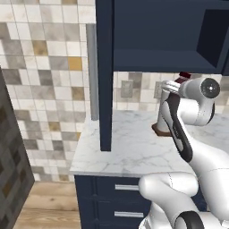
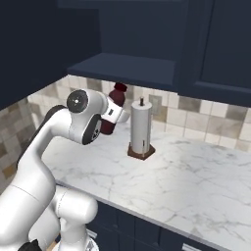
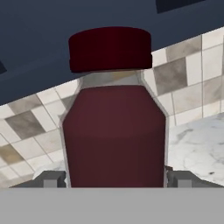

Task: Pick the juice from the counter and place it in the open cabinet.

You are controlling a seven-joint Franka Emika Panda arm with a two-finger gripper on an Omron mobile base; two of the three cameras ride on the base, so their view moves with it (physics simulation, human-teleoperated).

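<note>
The juice point(image 3: 113, 131), a maroon bottle with a dark red cap, is tilted between my fingertips point(image 3: 51, 179), and my gripper point(image 3: 113, 180) is shut on its lower body. In the right base view the juice point(image 2: 114, 108) hangs in the air above the counter point(image 2: 186, 186), with its cap just under the floor of the open cabinet point(image 2: 127, 68). My gripper point(image 2: 111, 118) holds it from the left. In the left base view just the cap of the juice point(image 1: 183, 75) peeks over my arm, below the open cabinet point(image 1: 165, 60).
A white paper-towel roll point(image 2: 140, 128) on a brown stand rises just right of the bottle; the same roll point(image 1: 162, 120) is half hidden by my arm. The cabinet's open door point(image 1: 105, 71) hangs down at the left. Navy drawers point(image 1: 125, 188) lie under the counter point(image 1: 129, 152).
</note>
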